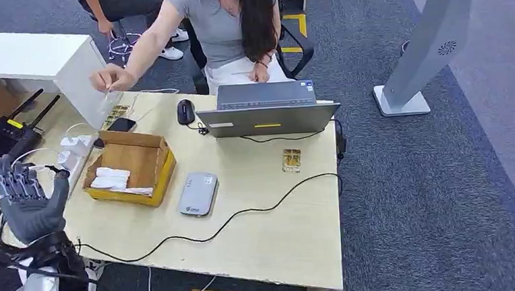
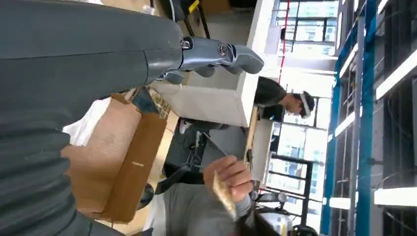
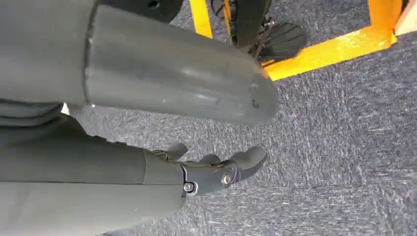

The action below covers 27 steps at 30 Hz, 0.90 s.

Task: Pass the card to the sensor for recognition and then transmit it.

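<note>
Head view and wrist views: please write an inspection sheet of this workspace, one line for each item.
Surface: light wooden table, crowded on its far and left parts.
Job's things: grey sensor lies flat beside the cardboard box; a person's hand holds up a card over the table's far left corner; another card lies near the laptop.
Clutter: mouse, power strip, router.
Hands: left hand raised, holding nothing, fingers apart; right hand hangs over the carpet, holding nothing.
Cables: black cable crosses the table.
Surroundings: seated person, grey stand, blue carpet.
</note>
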Tool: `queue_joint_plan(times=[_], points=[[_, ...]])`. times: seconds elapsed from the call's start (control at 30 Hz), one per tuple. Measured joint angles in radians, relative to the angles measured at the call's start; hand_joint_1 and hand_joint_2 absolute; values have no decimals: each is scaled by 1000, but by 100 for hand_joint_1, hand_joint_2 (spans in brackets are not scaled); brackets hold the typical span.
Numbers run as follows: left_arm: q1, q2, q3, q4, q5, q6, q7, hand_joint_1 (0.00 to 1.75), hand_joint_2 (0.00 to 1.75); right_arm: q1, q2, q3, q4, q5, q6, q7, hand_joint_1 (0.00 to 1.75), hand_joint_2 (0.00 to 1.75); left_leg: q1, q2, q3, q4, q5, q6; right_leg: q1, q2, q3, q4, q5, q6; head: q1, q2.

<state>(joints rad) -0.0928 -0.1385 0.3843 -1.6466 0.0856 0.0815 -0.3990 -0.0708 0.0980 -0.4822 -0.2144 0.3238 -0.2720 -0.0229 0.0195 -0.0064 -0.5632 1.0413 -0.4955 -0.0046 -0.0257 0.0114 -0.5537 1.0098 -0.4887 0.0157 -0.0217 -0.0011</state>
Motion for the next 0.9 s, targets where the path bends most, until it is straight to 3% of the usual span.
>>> queue_joint_plan(times=[0.9], points=[[-484, 163, -335, 490, -585, 221, 201, 0, 175, -18, 21, 90, 9, 144, 26, 70, 0, 0, 0, 0, -3, 0, 2, 0, 0, 0, -3, 1, 2, -1, 0, 0]])
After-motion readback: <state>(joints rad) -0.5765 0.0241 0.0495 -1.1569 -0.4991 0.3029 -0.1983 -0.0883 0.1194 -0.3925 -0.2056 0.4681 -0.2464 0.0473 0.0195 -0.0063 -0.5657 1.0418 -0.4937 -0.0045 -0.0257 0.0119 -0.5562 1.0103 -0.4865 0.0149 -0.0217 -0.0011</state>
